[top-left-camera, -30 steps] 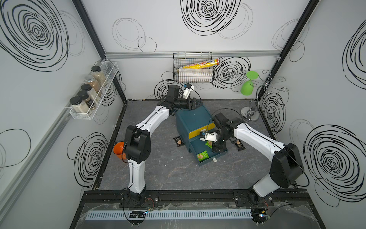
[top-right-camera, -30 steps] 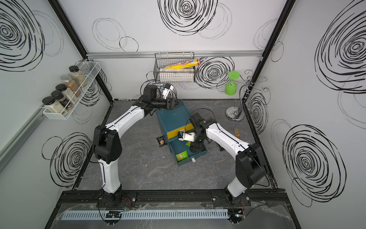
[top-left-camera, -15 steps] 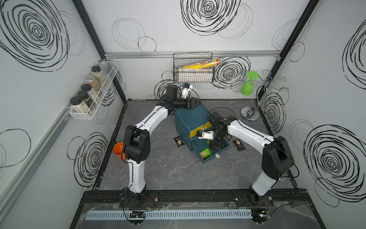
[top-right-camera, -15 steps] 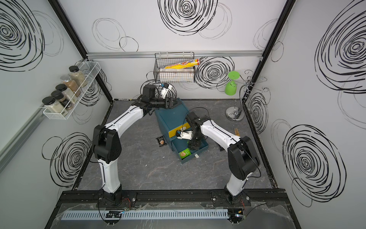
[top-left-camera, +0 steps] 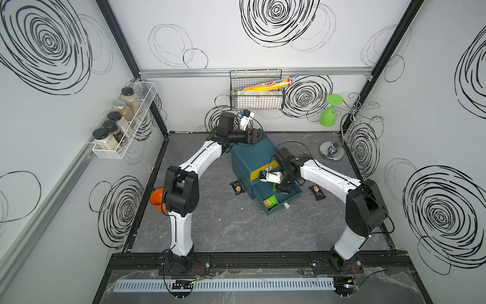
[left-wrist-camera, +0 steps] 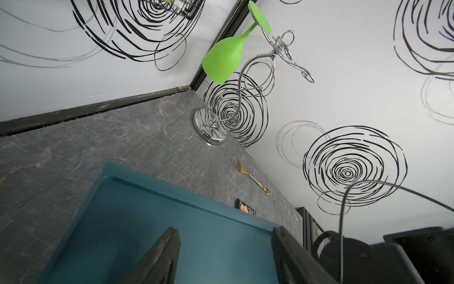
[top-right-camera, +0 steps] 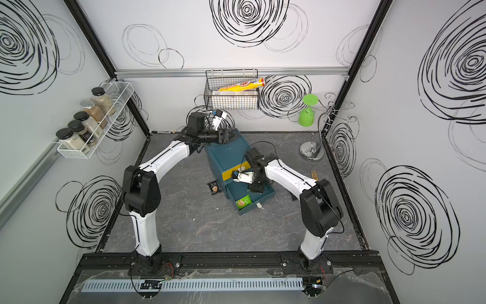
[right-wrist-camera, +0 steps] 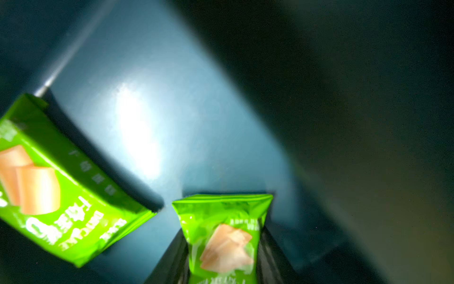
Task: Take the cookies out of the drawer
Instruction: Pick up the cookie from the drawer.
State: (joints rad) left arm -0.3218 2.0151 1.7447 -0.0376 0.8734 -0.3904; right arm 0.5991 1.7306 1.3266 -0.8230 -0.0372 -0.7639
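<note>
Pinching a green packet (right-wrist-camera: 221, 218), visible mostly wrist-side, is the right tool (right-wrist-camera: 222, 257); left tool (left-wrist-camera: 226, 248) spread.

We count two green packets (right-wrist-camera: 61, 191) and two black packets (top-left-camera: 237, 188), four in all. We also count five spice jars (top-left-camera: 105, 139), one wire rack (top-left-camera: 111, 155), one wire basket (top-left-camera: 256, 104), one blue cabinet (top-left-camera: 252, 155), one green glass (top-left-camera: 328, 118), one chrome stand (top-left-camera: 332, 154) and one gold fork (left-wrist-camera: 254, 177). Besides these, we see one orange cup (top-left-camera: 155, 200) and two white arms (top-left-camera: 202, 160).
</note>
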